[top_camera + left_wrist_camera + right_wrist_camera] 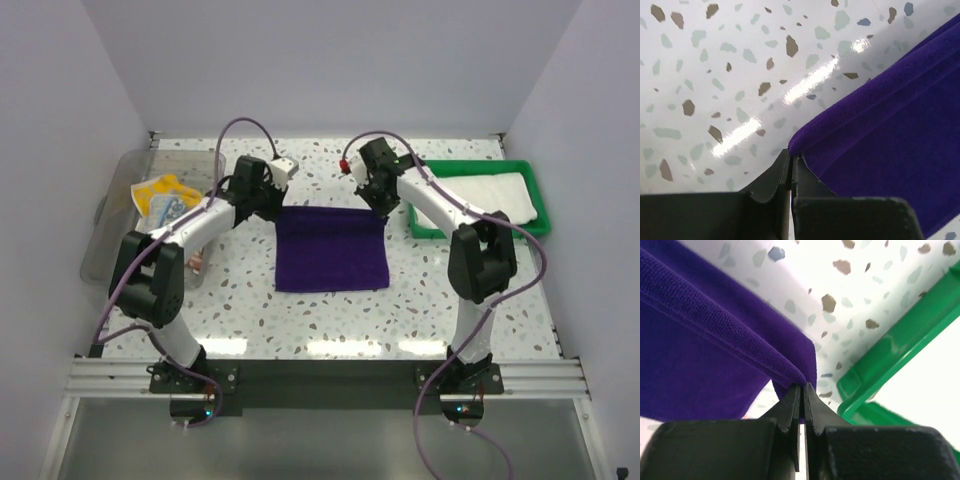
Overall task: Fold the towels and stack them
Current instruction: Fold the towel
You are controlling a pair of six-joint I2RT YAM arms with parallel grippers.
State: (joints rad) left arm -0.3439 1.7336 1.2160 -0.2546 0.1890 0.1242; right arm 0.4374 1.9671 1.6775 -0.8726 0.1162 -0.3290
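Note:
The deep purple towel (331,250) lies spread out in the middle of the table. My left gripper (272,205) is shut on its far left corner (805,142). My right gripper (381,208) is shut on its far right corner (802,375) and lifts that edge a little. The plain white towel (487,195) lies in the green tray (428,231) at the right. The pale lettered towel (165,197) lies crumpled in the clear bin (105,220) at the left.
The green tray's rim (890,357) is close to the right of my right gripper. The clear bin stands at the table's left edge. White walls close in the table on three sides.

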